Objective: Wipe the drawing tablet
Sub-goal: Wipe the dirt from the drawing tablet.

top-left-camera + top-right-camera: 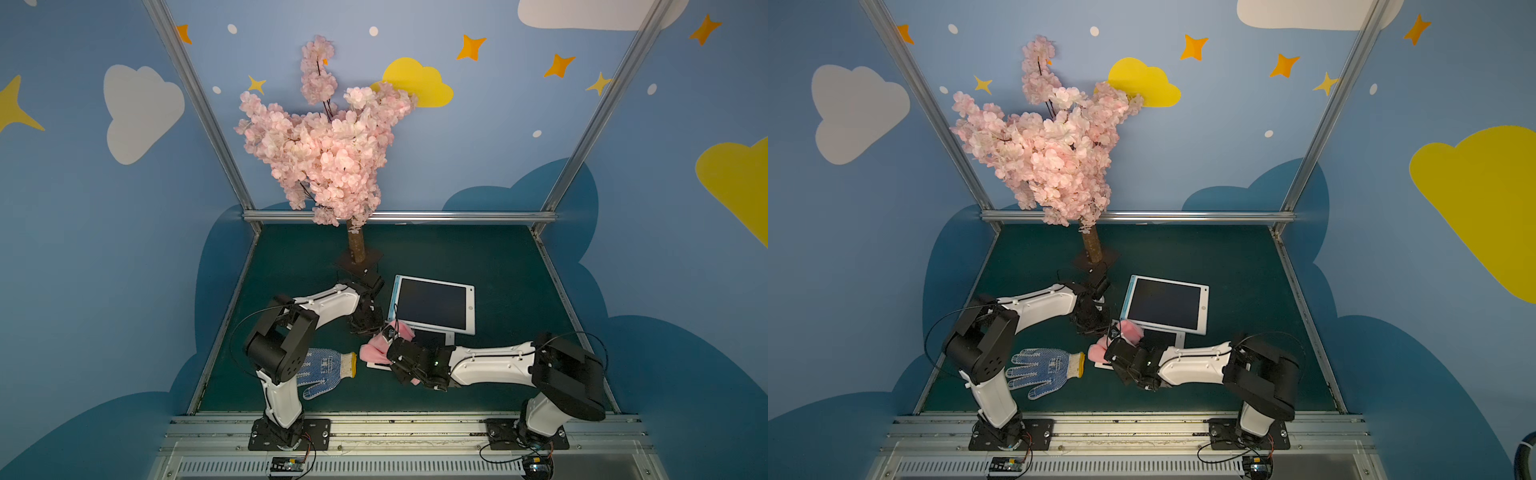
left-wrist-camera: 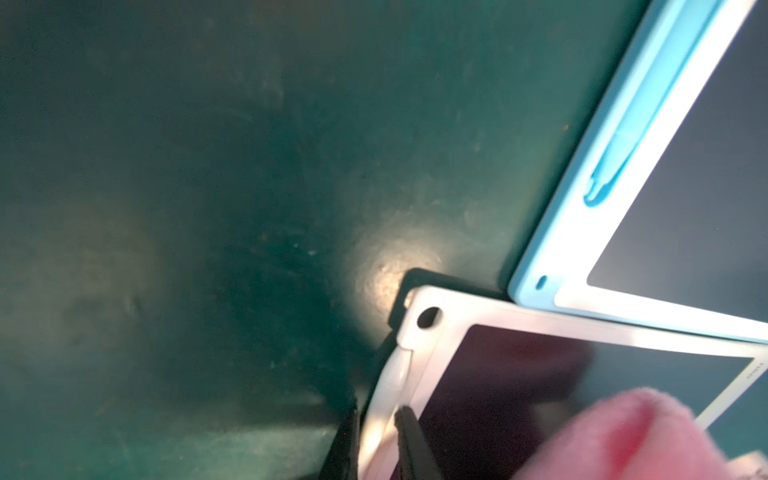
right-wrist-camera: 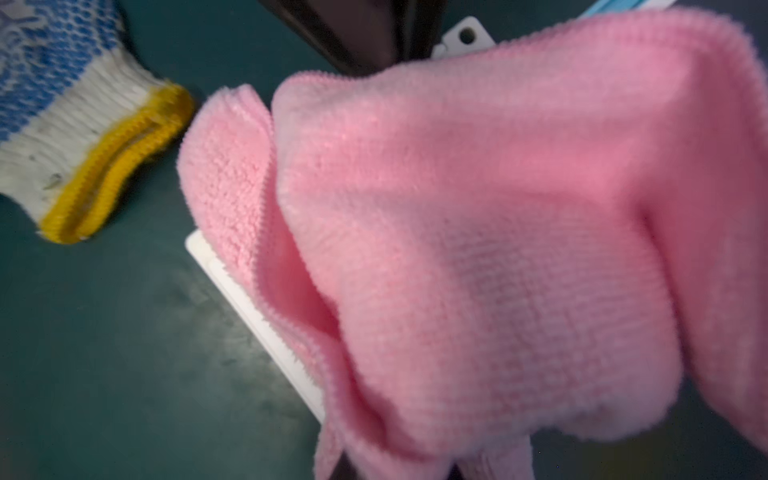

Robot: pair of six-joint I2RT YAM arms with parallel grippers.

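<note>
Two drawing tablets lie on the desk (image 1: pixel 478 257), the blue-framed tablet (image 1: pixel 434 305) touching the white-framed tablet (image 2: pixel 498 374). The left pincer (image 2: pixel 377 411) clamps the white frame's edge. The right pincer (image 1: pixel 390 334) grips one pink cloth (image 3: pixel 478 208) over it. One dotted glove (image 1: pixel 328 370) lies nearby.

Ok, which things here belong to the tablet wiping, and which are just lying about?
In use: pink cloth, held by the right gripper; white-framed tablet under it, its edge clamped by the left gripper.
Lying about: blue-framed tablet overlapping it, dotted glove, blossom tree.
</note>
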